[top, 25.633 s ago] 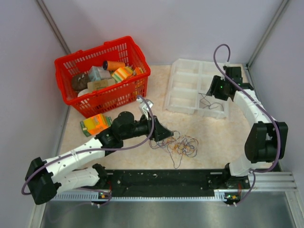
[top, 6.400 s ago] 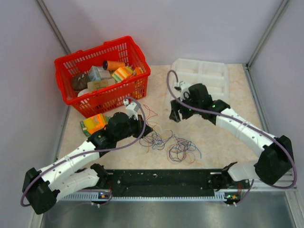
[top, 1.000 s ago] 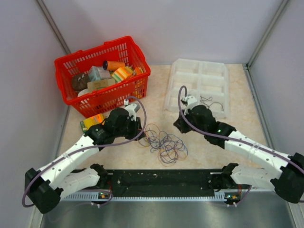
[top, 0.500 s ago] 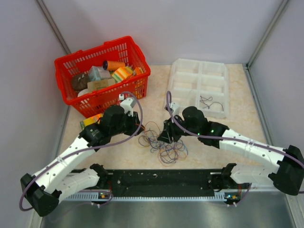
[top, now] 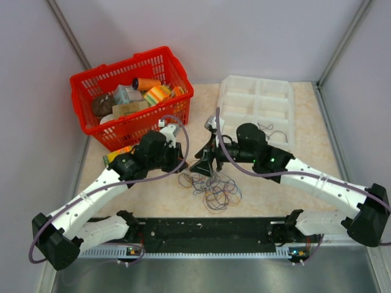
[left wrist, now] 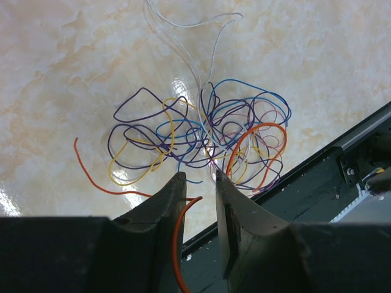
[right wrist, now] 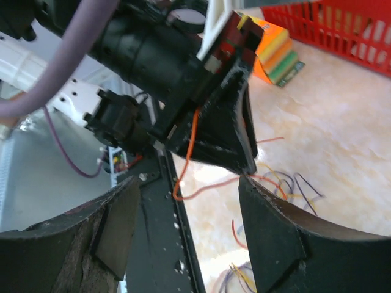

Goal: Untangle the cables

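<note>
Right claw [right wrist: 188, 183] now by left-held orange cable [left wrist: 173, 244]

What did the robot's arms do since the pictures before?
The right gripper swung left from beside the tray, over the tangle of cables, up to the left gripper, and its jaws opened wide. The left gripper shifted clearly to the left; it holds an orange cable between its fingers. The red basket, the tray and the black cable in it stayed put.
</note>
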You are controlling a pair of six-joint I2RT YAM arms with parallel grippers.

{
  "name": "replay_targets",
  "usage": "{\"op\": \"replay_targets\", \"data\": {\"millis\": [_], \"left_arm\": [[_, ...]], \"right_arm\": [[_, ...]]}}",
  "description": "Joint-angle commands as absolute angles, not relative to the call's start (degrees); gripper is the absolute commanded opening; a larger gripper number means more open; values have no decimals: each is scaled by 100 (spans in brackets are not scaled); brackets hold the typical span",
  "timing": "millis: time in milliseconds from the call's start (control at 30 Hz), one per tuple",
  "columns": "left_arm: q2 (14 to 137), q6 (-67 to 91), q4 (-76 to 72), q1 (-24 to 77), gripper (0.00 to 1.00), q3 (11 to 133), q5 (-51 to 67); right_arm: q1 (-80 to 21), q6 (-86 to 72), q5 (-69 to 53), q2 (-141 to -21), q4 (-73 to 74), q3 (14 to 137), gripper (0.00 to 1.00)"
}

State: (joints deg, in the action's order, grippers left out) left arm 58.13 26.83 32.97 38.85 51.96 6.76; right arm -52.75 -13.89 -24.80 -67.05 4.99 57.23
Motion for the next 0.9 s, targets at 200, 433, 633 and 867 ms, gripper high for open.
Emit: {"op": "replay_targets", "data": {"millis": [200,433,633,867], "left_arm": [[5652,2584,3164,3894,33,5353,905],[5388,2487,2909,3894,54,4896,1274],[5204,2382,2936,3894,87,4536,1336],[4904,2224,2874,3894,93,4237,1143]], "right_arm": [[-5476,-2039,-2692,-7348,-888,5757,26],[-5449,-2118,-1707,-7374,-906,6028,0],[-4748,-2399,-1002,-7365,-660,6538,0],[-3508,-2338,-897,-7392,-211,6952,0]]}}
